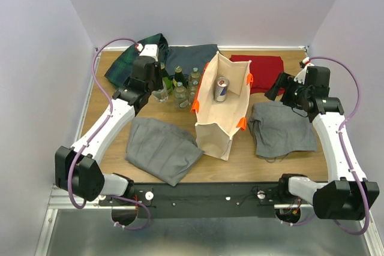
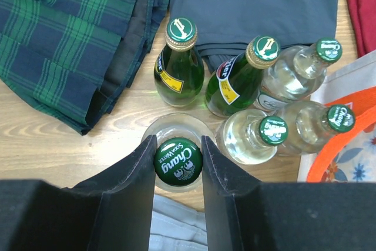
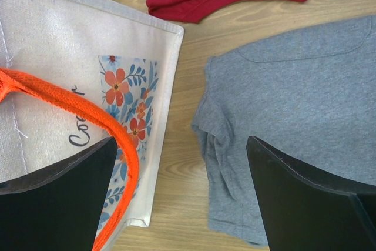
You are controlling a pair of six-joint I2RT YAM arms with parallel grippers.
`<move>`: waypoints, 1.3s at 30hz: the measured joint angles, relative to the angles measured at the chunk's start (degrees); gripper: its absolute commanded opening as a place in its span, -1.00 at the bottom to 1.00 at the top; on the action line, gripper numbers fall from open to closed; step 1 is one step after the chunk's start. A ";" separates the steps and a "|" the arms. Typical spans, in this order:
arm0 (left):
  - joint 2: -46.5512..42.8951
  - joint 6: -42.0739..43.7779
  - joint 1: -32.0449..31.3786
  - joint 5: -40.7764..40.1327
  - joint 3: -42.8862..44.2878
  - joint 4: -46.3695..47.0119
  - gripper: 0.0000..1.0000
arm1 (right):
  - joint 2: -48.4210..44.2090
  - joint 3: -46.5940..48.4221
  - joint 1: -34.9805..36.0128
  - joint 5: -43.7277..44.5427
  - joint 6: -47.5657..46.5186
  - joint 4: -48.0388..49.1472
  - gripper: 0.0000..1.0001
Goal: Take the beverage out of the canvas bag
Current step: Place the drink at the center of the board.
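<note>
L hand (image 2: pixel 178 142) seemingly grips Chang bottle (image 2: pixel 178 164) beside canvas bag (image 1: pixel 221 131); R hand (image 3: pixel 181 145) spread wide, can (image 1: pixel 221 89) in bag.

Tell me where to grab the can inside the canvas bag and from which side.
Take the can by its upper body, from straight above. It stands upright on the bottom of the canvas bag, whose tall walls block every side approach.

Top view: fixed, high behind the near edge, looking down over the whole counter (image 1: pixel 243 163). Left wrist: close, straight down on the bottles (image 2: pixel 235 86). Right wrist: close, down beside the bag (image 3: pixel 70 45) (seen in all three views).
</note>
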 measured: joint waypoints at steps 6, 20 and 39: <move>0.00 -0.22 0.17 -0.04 -2.03 3.23 -1.00 | 0.04 -0.09 0.00 0.02 -0.02 0.00 1.00; 0.11 -0.22 0.17 -0.07 -6.38 10.01 -1.00 | 0.85 -0.15 0.00 0.02 -0.02 0.07 1.00; 3.69 0.22 0.17 -0.07 -9.03 15.74 -1.00 | 0.94 -0.15 0.00 0.02 -0.02 0.22 1.00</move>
